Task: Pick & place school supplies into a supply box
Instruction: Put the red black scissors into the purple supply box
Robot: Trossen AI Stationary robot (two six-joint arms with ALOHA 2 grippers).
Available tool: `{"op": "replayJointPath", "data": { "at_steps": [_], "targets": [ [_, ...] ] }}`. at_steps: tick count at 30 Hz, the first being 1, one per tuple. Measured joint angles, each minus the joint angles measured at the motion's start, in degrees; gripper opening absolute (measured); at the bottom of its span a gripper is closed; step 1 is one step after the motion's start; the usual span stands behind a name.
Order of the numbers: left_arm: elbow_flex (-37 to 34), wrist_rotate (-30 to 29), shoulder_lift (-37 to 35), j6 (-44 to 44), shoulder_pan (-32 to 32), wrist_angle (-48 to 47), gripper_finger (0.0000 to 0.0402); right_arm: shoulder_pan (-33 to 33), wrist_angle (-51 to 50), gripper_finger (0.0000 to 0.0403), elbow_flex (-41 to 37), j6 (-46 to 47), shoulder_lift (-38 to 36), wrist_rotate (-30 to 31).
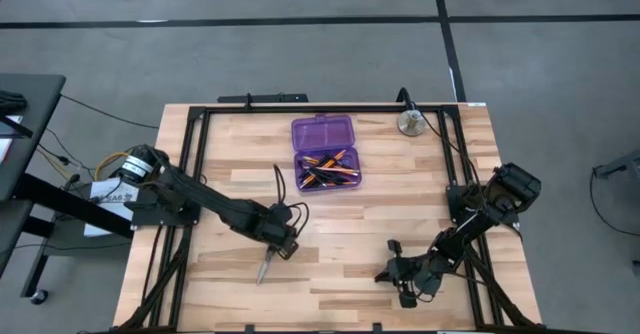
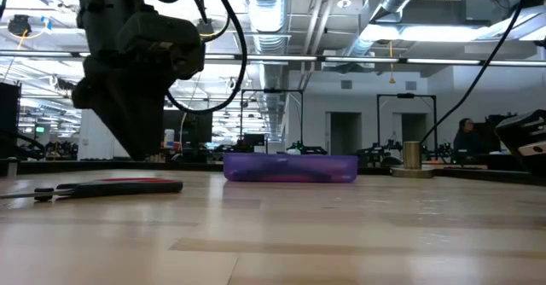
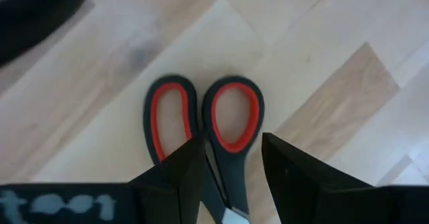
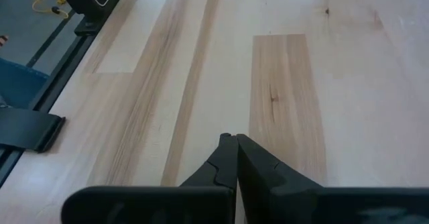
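Red-and-black-handled scissors lie flat on the wooden table, left of centre and toward the near edge. My left gripper hovers open just above them, pointing steeply down, one finger on either side of the handles' neck; I see no contact. The purple supply box lies open at the far middle, its lid on the far side. Orange pencils and black pens lie in its tray. My right gripper waits shut, low at the near right.
A round silver metal disc stands at the far right of the table. A black frame runs along the table's edges. Bare wood lies between the scissors and the box.
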Motion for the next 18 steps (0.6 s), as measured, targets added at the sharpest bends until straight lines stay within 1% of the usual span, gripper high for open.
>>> {"op": "replayJointPath", "data": {
  "at_steps": [5,8,18],
  "targets": [
    [0.0,0.4,0.0,3.2,1.5,0.4,0.0135,0.0,0.0,0.0001,0.0,0.0,0.0,0.0],
    [0.0,1.6,0.0,5.7,2.1,0.5,0.0135,0.0,0.0,0.0001,0.0,0.0,0.0,0.0],
    [0.0,4.8,0.0,12.6,2.3,0.6,0.0135,0.0,0.0,0.0001,0.0,0.0,0.0,0.0]
  ]
}}
